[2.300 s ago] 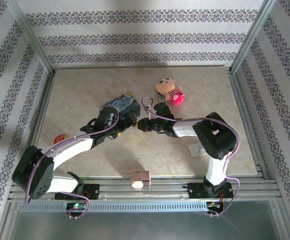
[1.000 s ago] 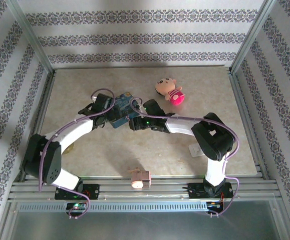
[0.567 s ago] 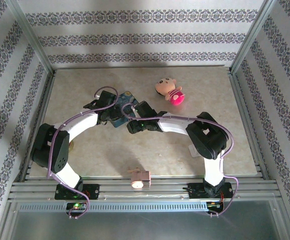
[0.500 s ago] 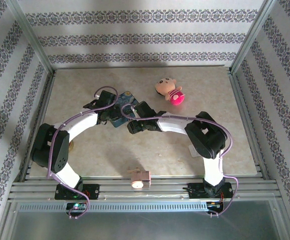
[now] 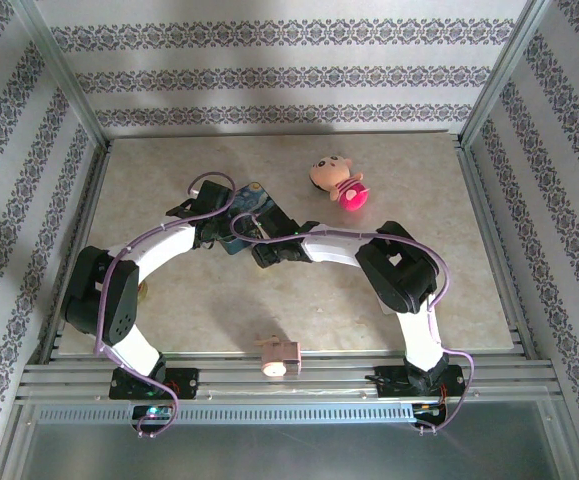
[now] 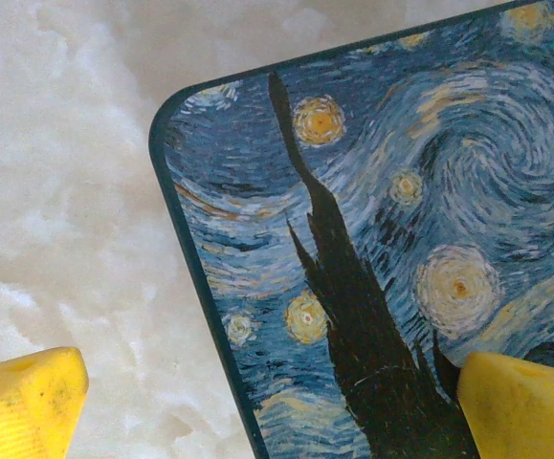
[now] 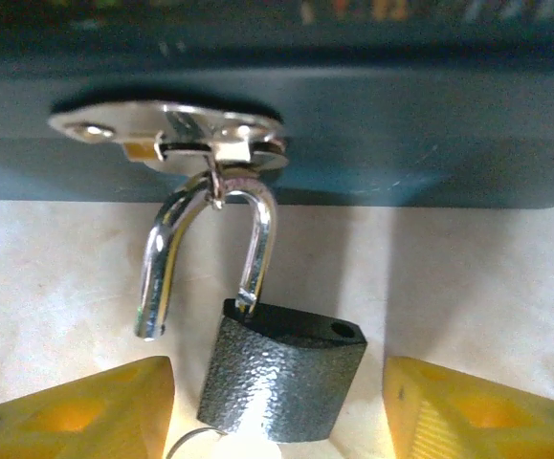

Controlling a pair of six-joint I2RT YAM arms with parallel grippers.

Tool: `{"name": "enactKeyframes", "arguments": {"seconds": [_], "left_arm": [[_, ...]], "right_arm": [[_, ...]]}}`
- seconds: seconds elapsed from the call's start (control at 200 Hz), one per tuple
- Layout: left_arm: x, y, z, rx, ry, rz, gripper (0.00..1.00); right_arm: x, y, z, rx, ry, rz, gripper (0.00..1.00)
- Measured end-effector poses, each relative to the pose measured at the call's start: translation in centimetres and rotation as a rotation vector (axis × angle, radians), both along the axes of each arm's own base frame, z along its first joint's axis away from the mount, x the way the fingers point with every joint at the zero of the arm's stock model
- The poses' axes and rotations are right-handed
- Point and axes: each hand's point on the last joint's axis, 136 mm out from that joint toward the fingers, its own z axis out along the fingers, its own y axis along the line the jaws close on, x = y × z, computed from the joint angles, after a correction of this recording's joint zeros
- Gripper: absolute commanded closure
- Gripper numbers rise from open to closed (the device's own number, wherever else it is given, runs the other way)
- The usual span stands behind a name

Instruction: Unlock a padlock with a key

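The tiny dark grey padlock (image 7: 281, 373) hangs by its silvery shackle (image 7: 257, 239) from the metal hasp (image 7: 171, 129) on the side of the blue starry-night tin (image 5: 252, 203). The shackle's free end (image 7: 150, 320) is out of the body, so the lock stands open. A thin ring (image 7: 188, 440) and a pale glare-washed shape sit at the lock's bottom edge; I cannot tell whether that is the key. My right gripper (image 7: 277, 421) is open, with one yellow fingertip on each side of the lock body and a gap at both. My left gripper (image 6: 272, 411) is open just over the tin's lid (image 6: 372, 239).
A pink plush doll (image 5: 337, 182) lies right of the tin at the back. A small pink object (image 5: 279, 355) sits at the table's near edge. A white item (image 5: 394, 300) lies by the right arm's elbow. Metal frame rails border the marble-patterned table (image 5: 169, 300).
The left arm swung back and left until its gripper came over the tin, then held still. The right gripper turned and opened by the padlock.
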Motion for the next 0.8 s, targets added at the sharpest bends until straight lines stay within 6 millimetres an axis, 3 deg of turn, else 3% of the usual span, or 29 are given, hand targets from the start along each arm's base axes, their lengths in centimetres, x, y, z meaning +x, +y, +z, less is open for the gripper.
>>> {"name": "enactKeyframes", "arguments": {"seconds": [0.105,0.38,0.56,0.8], "left_arm": [[-0.01,0.0,0.0,0.0,0.0,0.0,0.01],[-0.13,0.07,-0.04,-0.004,-0.003,0.004,0.01],[-0.32,0.23,-0.04,-0.009,-0.003,0.009,0.01],[-0.64,0.21,-0.17,-0.031,-0.007,0.019,0.01]], "right_arm": [[0.12,-0.11,-0.1,-0.004,-0.002,-0.01,0.69],[0.2,0.03,0.01,0.018,0.012,-0.054,0.9],[0.18,0.32,0.04,0.061,0.033,-0.091,0.99],[0.31,0.4,0.23,0.145,0.082,-0.161,1.0]]}}
